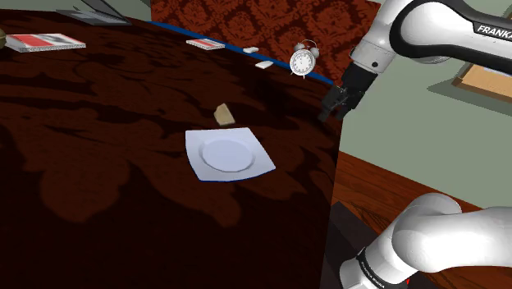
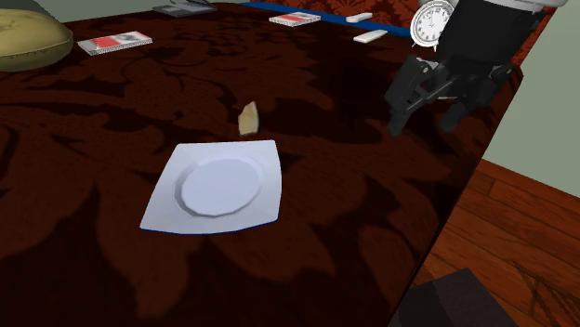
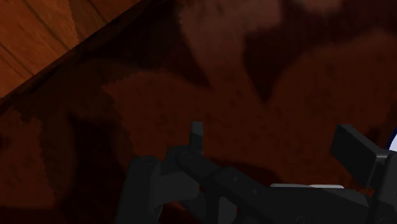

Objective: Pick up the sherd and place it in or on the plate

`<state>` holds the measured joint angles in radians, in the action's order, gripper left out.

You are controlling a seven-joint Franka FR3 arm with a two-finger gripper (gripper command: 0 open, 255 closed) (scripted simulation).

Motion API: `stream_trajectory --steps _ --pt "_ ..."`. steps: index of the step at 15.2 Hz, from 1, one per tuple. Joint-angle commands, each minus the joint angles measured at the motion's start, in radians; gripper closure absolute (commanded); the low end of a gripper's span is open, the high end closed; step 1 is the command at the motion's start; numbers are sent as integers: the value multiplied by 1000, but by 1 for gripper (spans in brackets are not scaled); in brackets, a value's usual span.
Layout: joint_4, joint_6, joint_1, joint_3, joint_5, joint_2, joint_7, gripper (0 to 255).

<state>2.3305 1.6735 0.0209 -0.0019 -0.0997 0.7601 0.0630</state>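
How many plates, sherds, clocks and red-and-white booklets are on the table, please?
Plate: 1
Sherd: 1
Alarm clock: 1
Red-and-white booklets: 2
Total: 5

Tan sherd [image 1: 222, 114] lies just beyond white plate [image 1: 197, 143]; gripper [image 1: 336, 107] hangs well apart, nr table [image 1: 98, 172] edge.

Shoulder cam beside arm [image 1: 443, 238]; 2nd ext nearer, similar angle; both share plate [image 1: 201, 144]; wrist close over tabletop [image 3: 254, 95].
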Motion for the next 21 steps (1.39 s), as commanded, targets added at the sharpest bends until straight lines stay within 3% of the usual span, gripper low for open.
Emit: stream_trajectory --steps 1,7,12,16,21 --pt "0 0 0 0 0 0 0 0" --pt "-96 92 5 160 17 -161 168 0" --pt "-218 140 -7 288 80 -326 321 0" --pt "-345 151 -19 386 171 -481 457 0" --pt "-547 112 -10 492 338 -710 638 0"
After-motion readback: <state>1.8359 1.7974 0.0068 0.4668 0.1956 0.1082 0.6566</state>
